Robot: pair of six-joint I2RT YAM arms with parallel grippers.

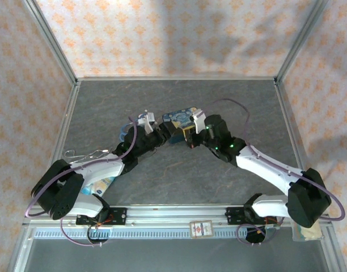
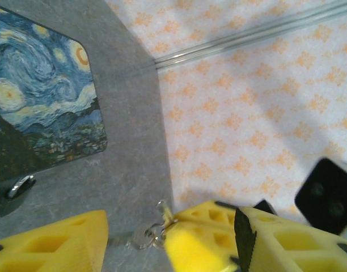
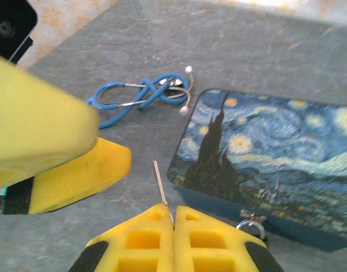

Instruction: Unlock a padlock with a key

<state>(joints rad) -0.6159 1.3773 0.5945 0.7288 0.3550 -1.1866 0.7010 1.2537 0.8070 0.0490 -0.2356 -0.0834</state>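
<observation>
A grey slate-look tabletop (image 1: pixel 241 107) is boxed in by walls of pale paper with orange sprigs (image 1: pixel 162 34), and the two arms meet near the middle of it. The right claw (image 3: pixel 173 214) has its yellow fingers pressed together on the tiny bunch of thin silvery keys (image 3: pixel 158 182), with one blade sticking straight out past its tips. The left claw (image 2: pixel 168 226) stands wide, and in its wrist view the key ring hangs in the gap between its yellow fingers. The tiny black padlock with a thin metal shackle (image 3: pixel 250 222) sits just to the right of the right claw's tips. It rests against the near side of the blue-and-yellow starry-night tin box (image 3: pixel 275 147), which lies ahead and to the right. Ahead and left of that claw, farther off, a coiled blue stethoscope (image 3: pixel 114 96) lies on the table.
</observation>
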